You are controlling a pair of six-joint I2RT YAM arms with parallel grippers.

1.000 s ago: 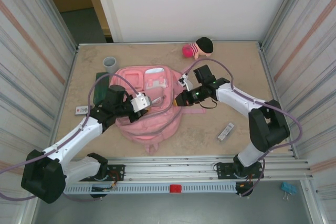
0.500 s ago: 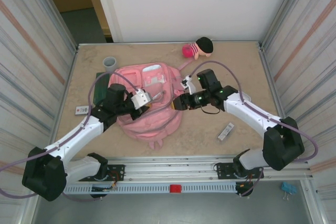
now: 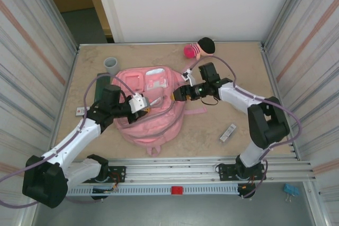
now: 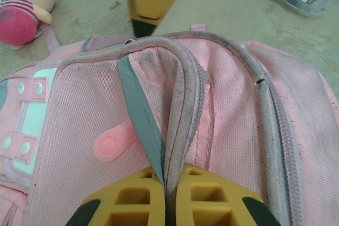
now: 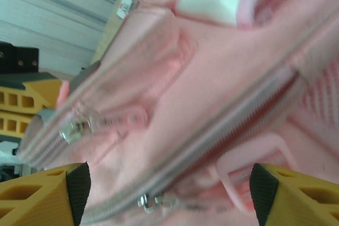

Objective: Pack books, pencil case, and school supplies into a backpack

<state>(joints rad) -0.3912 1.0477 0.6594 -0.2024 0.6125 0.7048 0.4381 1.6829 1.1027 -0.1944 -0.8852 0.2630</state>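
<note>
The pink backpack [image 3: 153, 124] lies flat on the bench [image 3: 233, 72], a little left of its middle, with the white-patched front pockets toward the far edge. One pink strap [image 3: 197, 111] trails off its right side onto the bare surface.

The left end effector [image 3: 150, 102] sits over the middle of the pack. The left wrist view shows its yellow fingers [image 4: 132, 202] pressed together on a raised fold of the zipped seam, with a grey band running into the pinch.

The right end effector [image 3: 176, 95] is at the pack's right edge, pointing toward the left one. In its own wrist view the two fingers [image 5: 37, 197] stand wide apart with nothing clamped between them; the pack's side and a metal zip pull [image 5: 72, 128] lie just ahead.

A dark green pencil case [image 3: 99, 81] peeks out beside the pack's left side, partly under the left arm. A small white card [image 3: 81, 111] lies near the left edge. A narrow grey-white strip [image 3: 228, 132] lies well apart from the pack, toward the near right corner.

A grey cup [image 3: 111, 65] stands upright toward the far left corner, just beyond the pack. A pink doll [image 3: 200, 49] with black hair lies at the far edge.
</note>
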